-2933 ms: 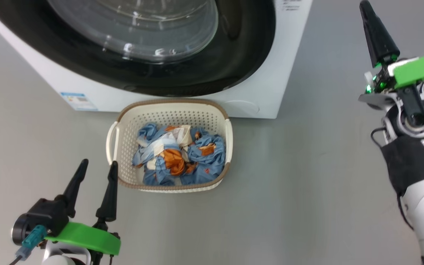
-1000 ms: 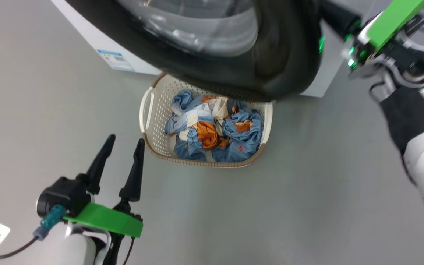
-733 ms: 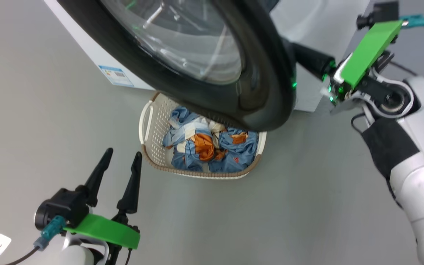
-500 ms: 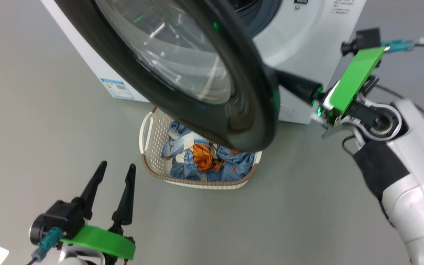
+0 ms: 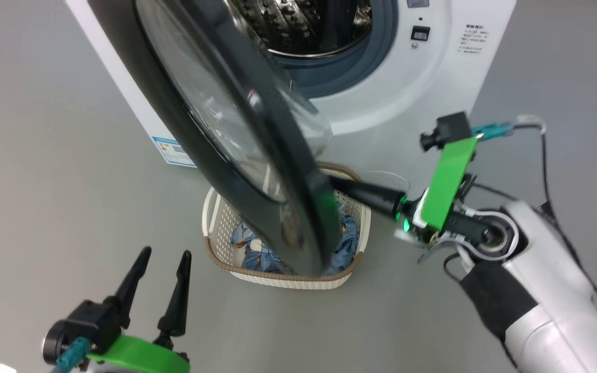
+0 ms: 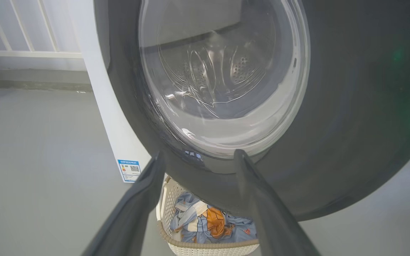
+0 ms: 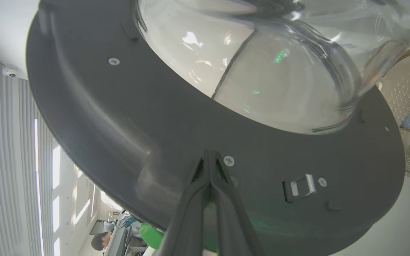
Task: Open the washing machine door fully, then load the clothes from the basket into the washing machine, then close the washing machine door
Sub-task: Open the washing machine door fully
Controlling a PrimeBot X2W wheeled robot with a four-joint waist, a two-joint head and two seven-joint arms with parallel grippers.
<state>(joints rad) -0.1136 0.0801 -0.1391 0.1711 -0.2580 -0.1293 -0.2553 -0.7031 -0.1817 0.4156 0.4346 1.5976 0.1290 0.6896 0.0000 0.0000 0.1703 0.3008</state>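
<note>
Glossy black round washing machine door (image 5: 236,155) part open, opening step in hand: clenched right jaws are pressed against its inner face, left jaws released; wider swing is needed.

Head downward; wrists close; door (image 5: 226,134) shared

No text legible. Blue-edged label sticker (image 5: 174,151) seen low on washing machine (image 5: 433,93) front, at left corner; wording too small to be read. QR code (image 6: 135,168) and small coloured marks made out on same sticker in left wrist view, not decodable. Small grey print block (image 5: 468,37) noted at upper right of front panel, beside dark square window (image 5: 419,33); characters blurred.
</note>
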